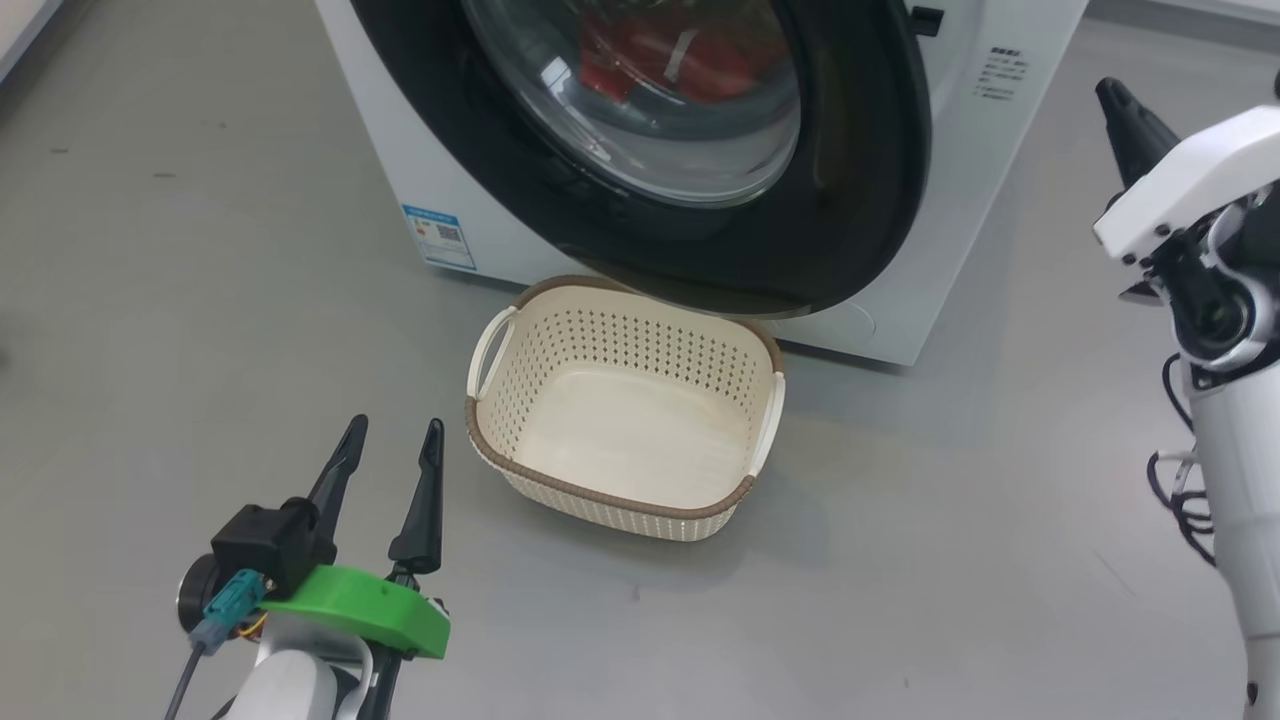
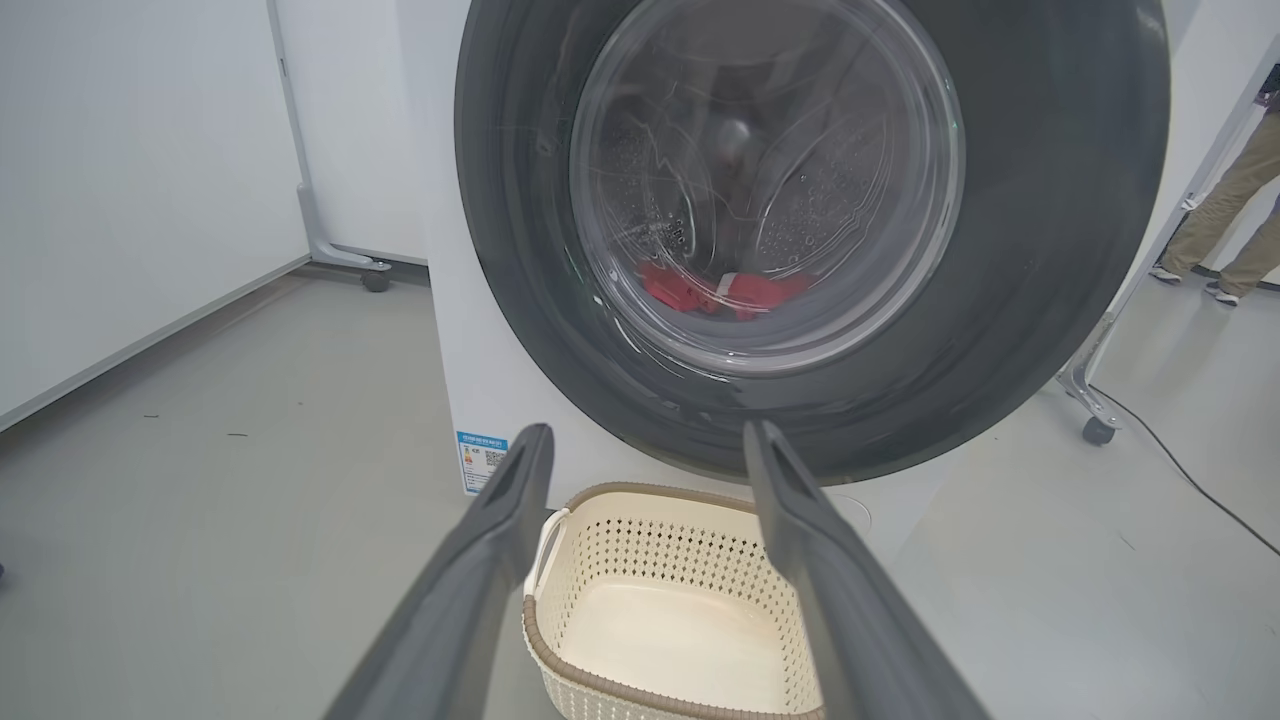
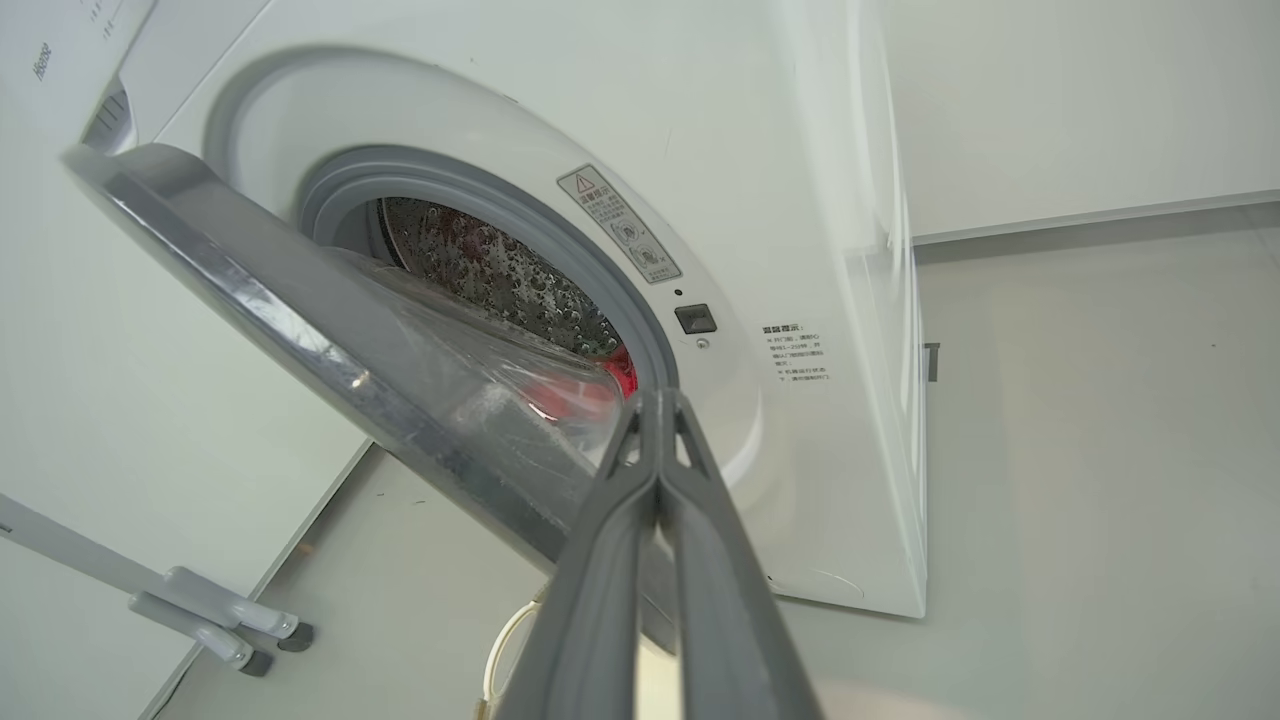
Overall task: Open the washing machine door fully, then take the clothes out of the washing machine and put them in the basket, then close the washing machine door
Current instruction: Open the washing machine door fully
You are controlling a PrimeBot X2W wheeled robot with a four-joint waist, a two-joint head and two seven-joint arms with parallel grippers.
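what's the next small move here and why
Probably draw back and open the shut right gripper, whose tips point at the gap behind the washing machine door. The door is only ajar, covering the drum where the clothes lie; the basket is empty.

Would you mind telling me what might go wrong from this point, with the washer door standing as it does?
1. The washing machine door is only ajar, its glass bowl across the opening, so reaching for the clothes now would likely hit it.
2. The basket sits right beneath the door's lower rim; swinging the door wider might nudge it.
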